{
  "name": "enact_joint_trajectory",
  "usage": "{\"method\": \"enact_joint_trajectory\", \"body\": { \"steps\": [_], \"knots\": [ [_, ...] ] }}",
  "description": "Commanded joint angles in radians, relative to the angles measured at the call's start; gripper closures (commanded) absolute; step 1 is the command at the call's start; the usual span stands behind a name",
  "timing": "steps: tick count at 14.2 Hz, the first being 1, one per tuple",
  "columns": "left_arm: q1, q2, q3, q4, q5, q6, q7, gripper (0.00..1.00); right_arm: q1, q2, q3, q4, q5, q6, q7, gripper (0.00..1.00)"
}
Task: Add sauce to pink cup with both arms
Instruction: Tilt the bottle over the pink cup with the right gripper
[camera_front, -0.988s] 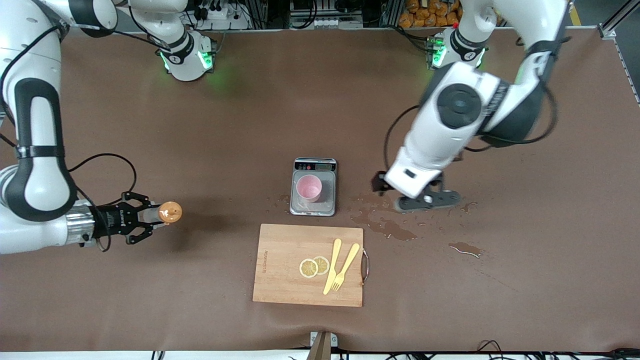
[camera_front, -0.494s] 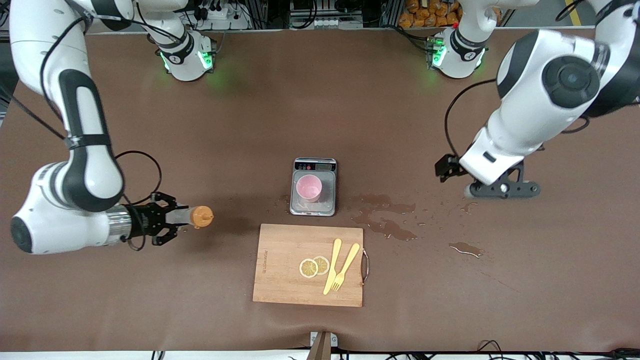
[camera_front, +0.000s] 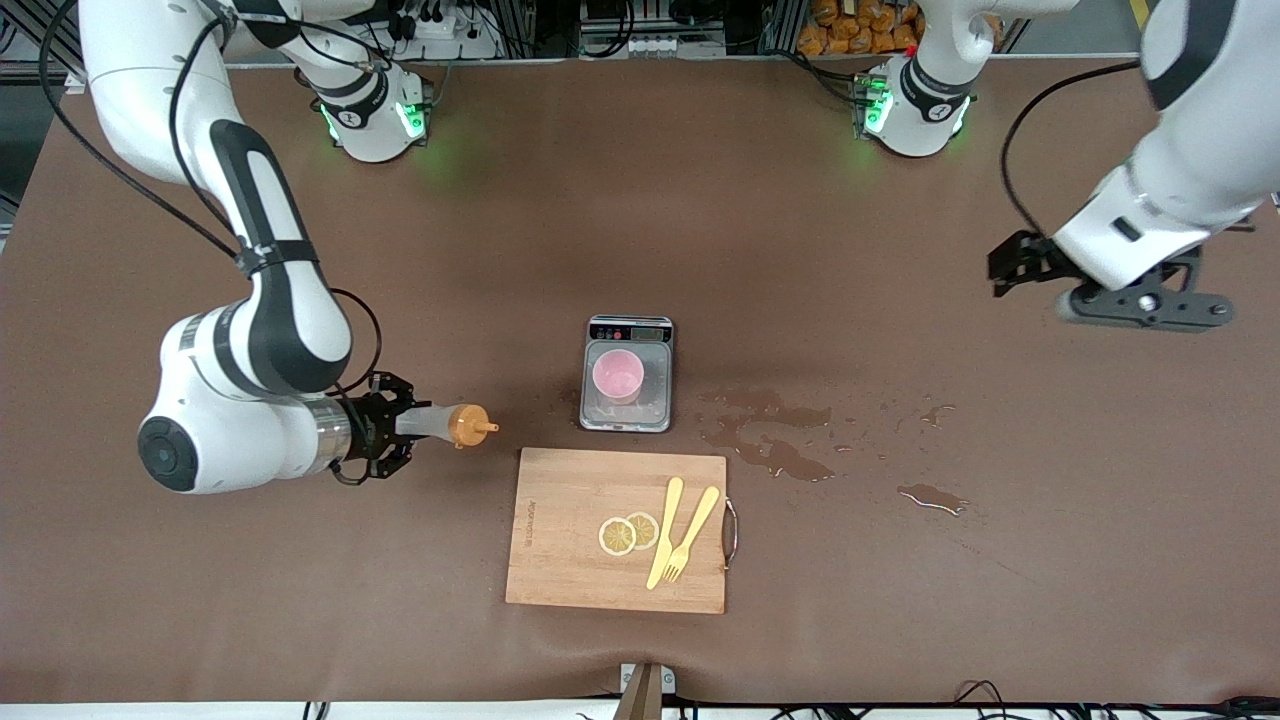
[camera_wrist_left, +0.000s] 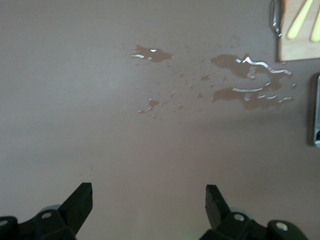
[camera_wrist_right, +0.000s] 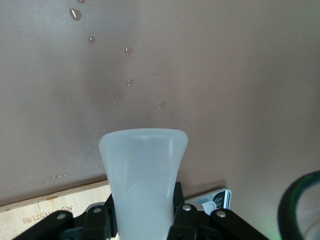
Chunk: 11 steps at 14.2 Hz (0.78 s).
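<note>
Translucent plastic sauce (camera_front: 432, 423); wooden board (camera_front: 570, 530); matt brown table (camera_front: 900, 600).

**Table layout, front view**

The pink cup (camera_front: 618, 376) stands on the scale (camera_front: 627, 415) at mid-table. Nearer the front camera lies the cutting board (camera_front: 560, 560), bearing lemon slices (camera_front: 627, 533), a knife (camera_front: 664, 533) and a fork (camera_front: 691, 534) side by side. Spilled puddles (camera_front: 768, 440) spread beside the scale toward the left arm's end. The right gripper (camera_front: 400, 437) holds the sauce (camera_front: 448, 424) sideways over the table beside the board, toward the right arm's end. The left gripper (camera_wrist_left: 149, 202) hangs over the left arm's end.
</note>
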Motion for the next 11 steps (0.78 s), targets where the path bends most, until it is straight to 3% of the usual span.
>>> {"method": "enact_joint_trajectory", "body": {
  "steps": [1,5,8,11],
  "knots": [
    [-0.01,-0.054,0.049,-0.018,-0.004,-0.045,0.06,0.0,0.052,-0.038,-0.002,-0.014,-0.052,-0.007,0.121,0.63],
    [-0.004,-0.056,0.043,0.013,-0.004,-0.052,0.04,0.0,0.125,-0.039,-0.005,-0.013,-0.058,-0.017,0.25,0.65],
    [-0.013,-0.062,0.04,0.026,-0.012,-0.088,-0.004,0.0,0.175,-0.039,-0.002,-0.014,-0.121,-0.028,0.313,0.65],
    [-0.007,-0.064,-0.016,0.031,-0.012,-0.114,-0.101,0.0,0.213,-0.039,-0.003,-0.016,-0.141,-0.052,0.348,0.65]
  ]
}}
